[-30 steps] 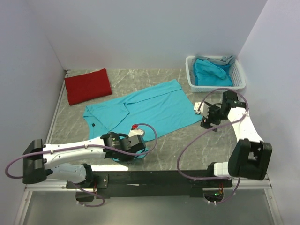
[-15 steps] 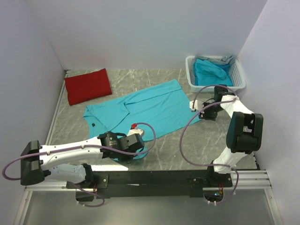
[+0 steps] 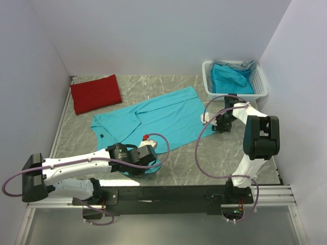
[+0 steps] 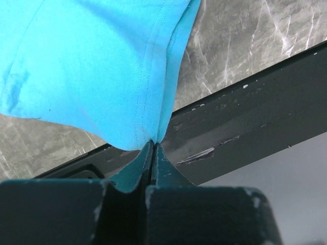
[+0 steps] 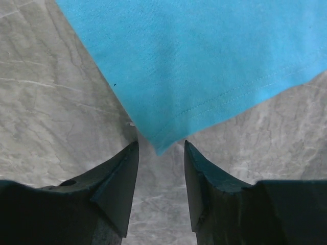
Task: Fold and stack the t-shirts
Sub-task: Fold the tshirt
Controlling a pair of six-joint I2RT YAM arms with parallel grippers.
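A turquoise t-shirt (image 3: 163, 118) lies spread on the grey table, with a small dark mark near its left end. My left gripper (image 3: 153, 162) is shut on its near corner (image 4: 143, 127), the cloth pinched between the fingertips. My right gripper (image 3: 217, 125) is open, its fingers (image 5: 118, 178) straddling the shirt's right hem corner (image 5: 163, 145) without touching it. A folded red t-shirt (image 3: 95, 93) lies at the back left. More turquoise shirts (image 3: 231, 78) lie in the basket.
A white slatted basket (image 3: 260, 84) stands at the back right. White walls close the table on the left, back and right. The black base rail (image 3: 168, 193) runs along the near edge, just to the near side of my left gripper.
My right arm has swung left and its gripper has come down to the shirt's right hem corner. My left gripper stays shut on the near corner, almost unmoved.
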